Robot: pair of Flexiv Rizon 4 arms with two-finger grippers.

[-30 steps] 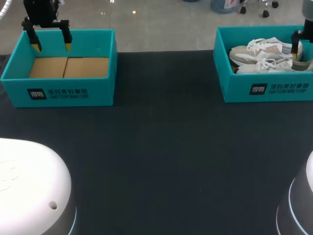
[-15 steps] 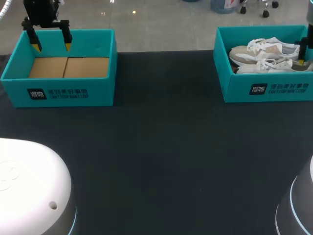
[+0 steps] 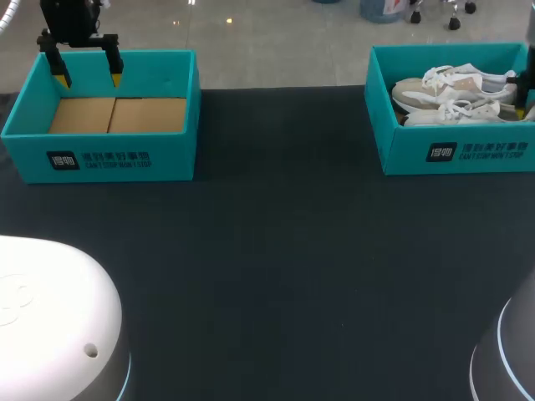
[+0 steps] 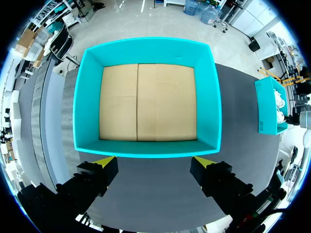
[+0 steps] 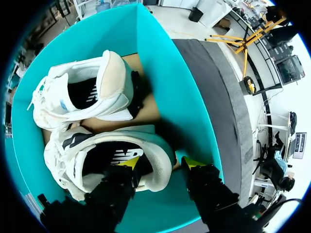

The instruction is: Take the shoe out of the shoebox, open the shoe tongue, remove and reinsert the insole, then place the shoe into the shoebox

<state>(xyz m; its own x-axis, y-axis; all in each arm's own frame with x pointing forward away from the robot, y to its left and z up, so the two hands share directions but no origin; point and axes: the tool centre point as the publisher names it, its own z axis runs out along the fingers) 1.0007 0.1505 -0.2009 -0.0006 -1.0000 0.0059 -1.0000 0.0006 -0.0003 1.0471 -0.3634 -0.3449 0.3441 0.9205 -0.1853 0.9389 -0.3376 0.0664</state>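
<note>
White-and-beige lace-up sneaker (image 5: 97, 153) lies in the teal cardboard shoebox (image 3: 456, 154) at the dark bench's (image 3: 276, 251) far right corner, beside a matching second sneaker (image 5: 82, 97). Lifting it out, the first step, is in hand. Right tool (image 5: 160, 164) stands part open astride the heel, one finger inside the collar, one against the box wall; it appears not yet to pinch. Next it must close and lift clear. Left tool (image 4: 154, 161) hangs wide open, holding nothing, over the empty teal cardboard box (image 4: 146, 148) at the far left corner.

Two teal boxes stand well apart on a dark table (image 3: 276, 251). The left gripper (image 3: 88, 80) hangs, fingers apart, over the cardboard-floored left box (image 3: 109, 159). The right shoebox (image 3: 451, 152) holds two white shoes (image 3: 451, 83).
</note>
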